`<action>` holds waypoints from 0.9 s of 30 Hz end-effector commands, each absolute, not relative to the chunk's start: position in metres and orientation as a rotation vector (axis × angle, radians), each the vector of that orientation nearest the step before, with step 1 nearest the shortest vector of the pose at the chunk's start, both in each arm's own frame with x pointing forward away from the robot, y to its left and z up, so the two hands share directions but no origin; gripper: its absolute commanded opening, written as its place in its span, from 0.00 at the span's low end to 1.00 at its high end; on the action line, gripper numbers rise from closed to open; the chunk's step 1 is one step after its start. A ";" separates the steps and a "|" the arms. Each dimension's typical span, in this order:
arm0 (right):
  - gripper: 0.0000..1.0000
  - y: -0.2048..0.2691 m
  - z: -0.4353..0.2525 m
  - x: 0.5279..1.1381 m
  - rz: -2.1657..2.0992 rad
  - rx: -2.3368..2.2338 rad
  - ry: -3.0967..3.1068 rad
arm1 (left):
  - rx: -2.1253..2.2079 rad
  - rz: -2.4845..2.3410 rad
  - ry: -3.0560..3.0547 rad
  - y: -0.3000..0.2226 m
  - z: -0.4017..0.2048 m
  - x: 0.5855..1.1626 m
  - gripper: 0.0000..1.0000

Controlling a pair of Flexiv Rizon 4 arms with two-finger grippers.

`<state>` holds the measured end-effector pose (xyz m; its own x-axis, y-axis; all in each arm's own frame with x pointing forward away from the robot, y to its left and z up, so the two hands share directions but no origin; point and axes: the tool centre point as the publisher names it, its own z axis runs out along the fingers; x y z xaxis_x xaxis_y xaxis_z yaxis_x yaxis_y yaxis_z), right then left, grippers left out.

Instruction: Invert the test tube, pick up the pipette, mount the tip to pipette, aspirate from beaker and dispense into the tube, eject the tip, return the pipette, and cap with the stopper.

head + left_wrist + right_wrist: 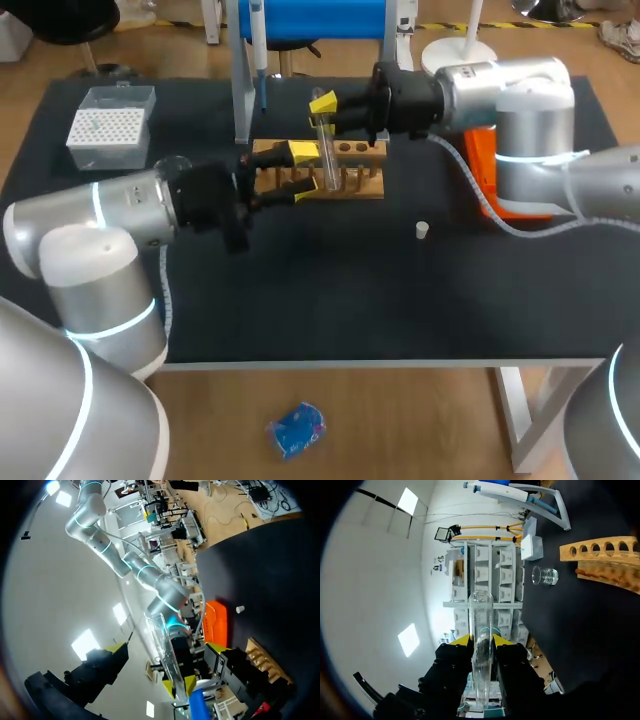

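two hands at work | right hand [325,108] pinches tube [325,150] near rack [362,186], far edge of surface [350,300] | left hand [295,172] wide open around it, holding nothing | risk: mistimed handover drops tube

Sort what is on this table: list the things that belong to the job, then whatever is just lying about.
Job: clear glass test tube in the right gripper, wooden tube rack, blue-and-white pipette, clear tip box, clear glass beaker, small white stopper.
Lying about: orange case.
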<state>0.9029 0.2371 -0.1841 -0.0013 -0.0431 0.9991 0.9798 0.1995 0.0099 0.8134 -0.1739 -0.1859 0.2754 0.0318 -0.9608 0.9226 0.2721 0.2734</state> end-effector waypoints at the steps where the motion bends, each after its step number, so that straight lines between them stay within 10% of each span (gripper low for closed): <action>1: 0.00 0.237 -0.186 0.906 -1.075 -1.020 -1.287 | 1.192 -0.800 1.172 -0.182 -0.182 0.821 1.00; 27: 0.00 0.244 -0.193 0.909 -1.080 -1.012 -1.299 | 1.215 -0.945 1.253 -0.203 -0.189 0.833 1.00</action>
<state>0.9074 0.2442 -0.1914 -0.0212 -0.0325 0.9992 0.9771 0.2111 0.0276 0.8275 -0.2011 -0.1893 0.1244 0.1068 -0.9865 0.9764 0.1637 0.1408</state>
